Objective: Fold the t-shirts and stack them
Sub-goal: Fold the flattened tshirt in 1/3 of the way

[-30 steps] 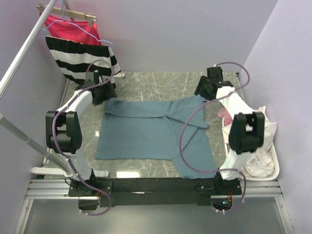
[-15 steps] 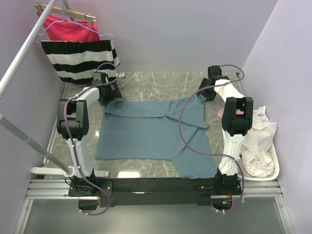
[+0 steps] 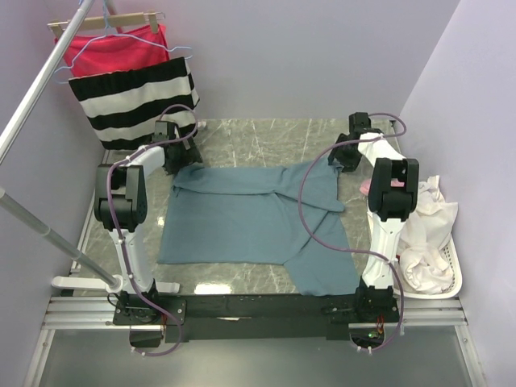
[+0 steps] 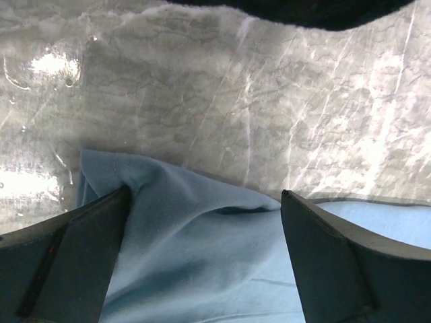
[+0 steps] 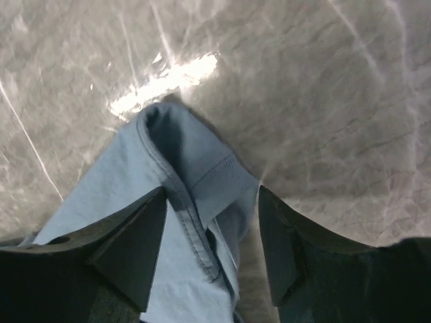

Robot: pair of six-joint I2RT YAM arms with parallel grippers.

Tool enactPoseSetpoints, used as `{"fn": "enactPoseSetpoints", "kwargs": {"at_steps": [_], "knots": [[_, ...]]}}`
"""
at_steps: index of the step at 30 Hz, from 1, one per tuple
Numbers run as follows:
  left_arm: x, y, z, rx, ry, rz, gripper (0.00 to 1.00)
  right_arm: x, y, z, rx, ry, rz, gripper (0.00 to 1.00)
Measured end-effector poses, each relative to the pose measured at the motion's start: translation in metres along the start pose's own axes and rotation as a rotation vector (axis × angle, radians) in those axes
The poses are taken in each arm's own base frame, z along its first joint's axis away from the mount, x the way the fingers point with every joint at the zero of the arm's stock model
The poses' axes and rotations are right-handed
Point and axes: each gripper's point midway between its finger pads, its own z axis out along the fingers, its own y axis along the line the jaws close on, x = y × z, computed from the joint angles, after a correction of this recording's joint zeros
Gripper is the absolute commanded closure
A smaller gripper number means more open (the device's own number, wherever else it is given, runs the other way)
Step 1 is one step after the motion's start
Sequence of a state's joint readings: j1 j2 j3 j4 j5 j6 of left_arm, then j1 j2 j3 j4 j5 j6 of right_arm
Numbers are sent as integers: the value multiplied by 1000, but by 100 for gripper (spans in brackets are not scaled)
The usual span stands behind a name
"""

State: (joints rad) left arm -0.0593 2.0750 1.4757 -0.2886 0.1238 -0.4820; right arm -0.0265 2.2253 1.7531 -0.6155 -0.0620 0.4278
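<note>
A large slate-blue t-shirt (image 3: 242, 214) lies spread on the marble table (image 3: 258, 137), with its right side folded over and a flap reaching the near edge. My left gripper (image 3: 181, 158) is at the shirt's far left corner. In the left wrist view it (image 4: 205, 202) is open, its fingers (image 4: 67, 259) astride a raised fold of the blue cloth (image 4: 202, 242). My right gripper (image 3: 334, 159) is at the far right corner. In the right wrist view it (image 5: 212, 202) is open astride a bunched seam of the shirt (image 5: 195, 182).
A black-and-white striped garment (image 3: 133, 97) and a red-pink garment (image 3: 113, 48) hang on a hanger at the far left, close behind my left arm. A metal rail (image 3: 40, 81) slants along the left. A white basket (image 3: 451, 270) of pale cloths stands at the right.
Both arms have reached to the shirt's far corners, elbows drawn in. The striped garment on its hanger has swung down and a little left. The shirt has barely shifted.
</note>
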Motion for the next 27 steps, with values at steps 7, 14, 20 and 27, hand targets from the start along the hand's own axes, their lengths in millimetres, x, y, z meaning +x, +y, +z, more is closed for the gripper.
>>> {"fn": "enactPoseSetpoints", "kwargs": {"at_steps": [7, 14, 20, 27], "knots": [[0, 9, 8, -23, -1, 7, 98, -6, -6, 7, -51, 19, 46, 100], [-2, 20, 10, -36, 7, -20, 99, -12, -8, 9, -98, 25, 89, 100], [-11, 43, 6, -70, -3, -75, 99, -27, -9, 11, -84, 4, 84, 100], [-15, 59, 1, -101, -4, -118, 99, -42, 1, 4, -103, -7, 80, 100]]}}
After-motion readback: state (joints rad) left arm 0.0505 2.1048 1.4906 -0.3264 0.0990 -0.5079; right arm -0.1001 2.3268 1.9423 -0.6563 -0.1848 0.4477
